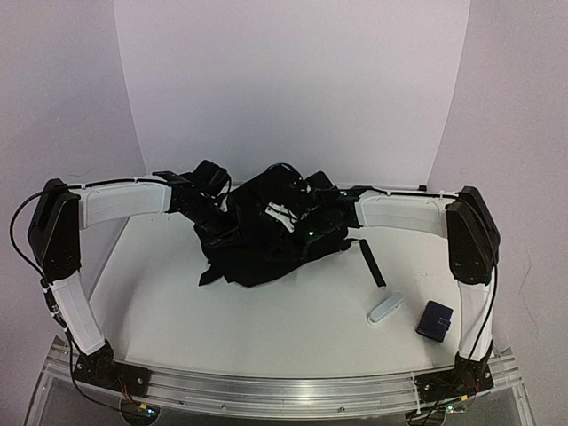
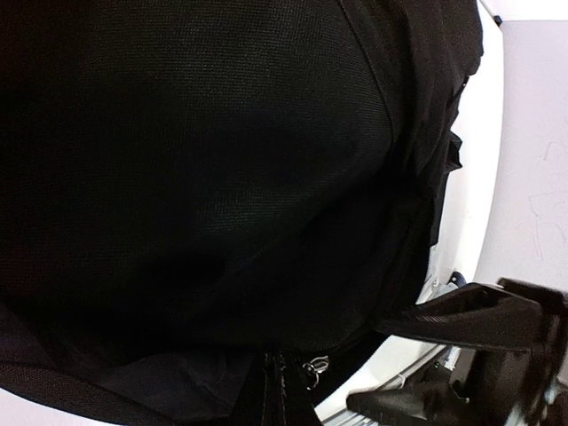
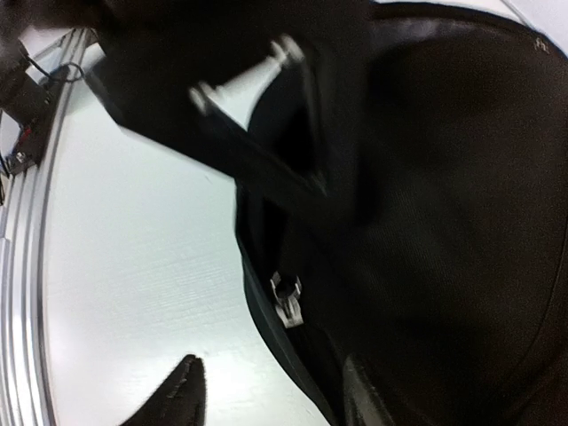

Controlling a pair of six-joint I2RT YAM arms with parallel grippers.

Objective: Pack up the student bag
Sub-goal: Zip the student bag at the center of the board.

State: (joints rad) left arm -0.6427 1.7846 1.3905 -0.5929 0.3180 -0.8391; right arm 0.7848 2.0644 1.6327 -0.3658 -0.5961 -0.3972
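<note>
Packing is barely under way: the student bag [image 1: 266, 244] slumps at centre frame, the left claw [image 1: 220, 211] clenched, apparently on its fabric, the right claw [image 3: 271, 395] parted astride its zippered rim. A white case [image 1: 384, 309] and dark-blue pouch [image 1: 436, 320] wait at lower right, unpacked.

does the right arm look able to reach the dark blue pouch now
Probably yes: the dark blue pouch lies uncovered on that arm's side, though the right pincer is at the backpack.
</note>
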